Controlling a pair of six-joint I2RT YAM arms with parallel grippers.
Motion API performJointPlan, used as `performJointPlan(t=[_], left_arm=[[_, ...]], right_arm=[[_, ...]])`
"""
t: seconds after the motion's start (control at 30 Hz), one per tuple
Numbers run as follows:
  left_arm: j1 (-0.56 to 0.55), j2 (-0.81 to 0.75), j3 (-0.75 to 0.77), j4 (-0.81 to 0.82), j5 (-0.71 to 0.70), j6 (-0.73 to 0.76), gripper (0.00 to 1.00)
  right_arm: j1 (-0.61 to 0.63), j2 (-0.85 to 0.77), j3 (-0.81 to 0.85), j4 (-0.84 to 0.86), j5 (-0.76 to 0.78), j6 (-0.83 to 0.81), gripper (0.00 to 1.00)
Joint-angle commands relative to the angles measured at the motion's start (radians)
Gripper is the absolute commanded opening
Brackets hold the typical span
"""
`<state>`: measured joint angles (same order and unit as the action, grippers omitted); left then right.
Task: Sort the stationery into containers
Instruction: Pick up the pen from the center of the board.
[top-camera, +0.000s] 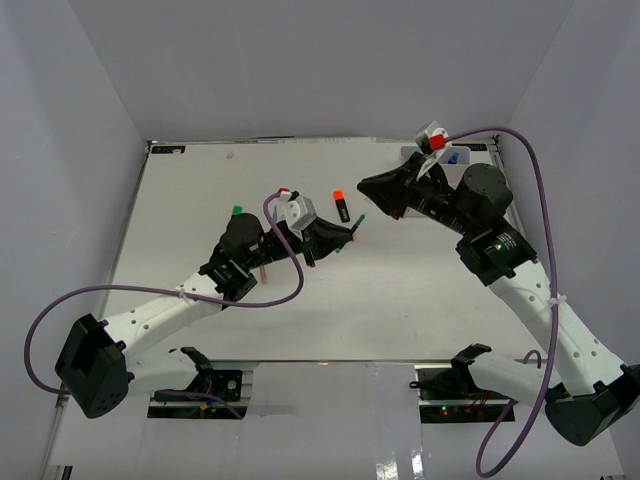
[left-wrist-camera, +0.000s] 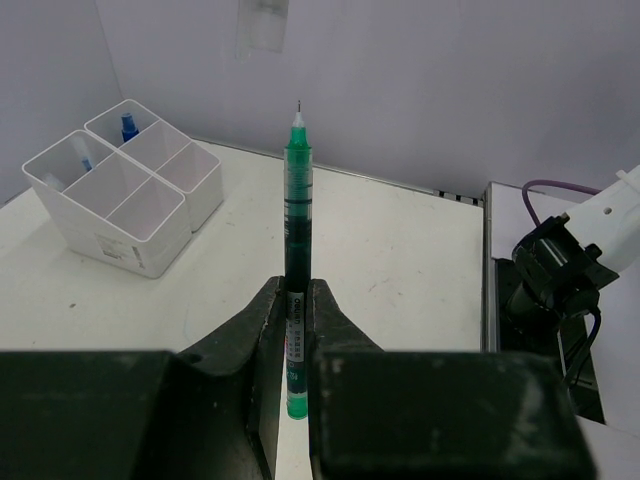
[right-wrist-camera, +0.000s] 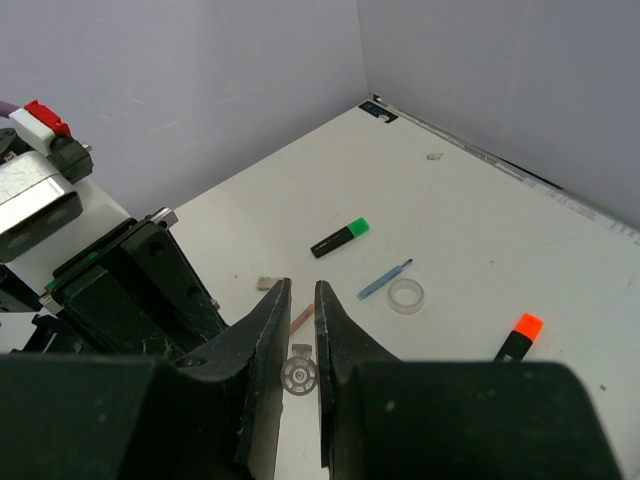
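Behind the right jaws, the orange-capped marker (right-wrist-camera: 522, 331) is mostly hidden.

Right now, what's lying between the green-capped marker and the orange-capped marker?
In the right wrist view, a thin blue pen and a clear tape ring lie between the green-capped marker and the orange-capped marker.

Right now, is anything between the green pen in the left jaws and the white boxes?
Nothing visible: from the left wrist, only bare table separates the green pen and the white boxes; the right arm sits off to the side.
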<state>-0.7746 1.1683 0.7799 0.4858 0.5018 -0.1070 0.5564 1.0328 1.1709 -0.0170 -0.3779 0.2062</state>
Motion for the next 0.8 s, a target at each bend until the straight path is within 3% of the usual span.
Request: performJointPlan(t=[0.0,0.5,0.77], left_arm=[[0.005,-0.038,-0.004,0.036,-0.019,-0.022,0.00],[0.008,-0.024,-0.001,0.033,-0.017,-0.034,0.00],[0.008,-0.013,-0.002,0.025,-0.006,-0.034,0.00]], right_arm=[[-0.001,0.004,0.009,-0.017,-0.044,-0.002,0.08],[-0.003,0.004,-0.028,0.018,-0.085,0.016,0.08],[-0.001,-0.028,-0.045,0.063,-0.027,0.022,0.08]])
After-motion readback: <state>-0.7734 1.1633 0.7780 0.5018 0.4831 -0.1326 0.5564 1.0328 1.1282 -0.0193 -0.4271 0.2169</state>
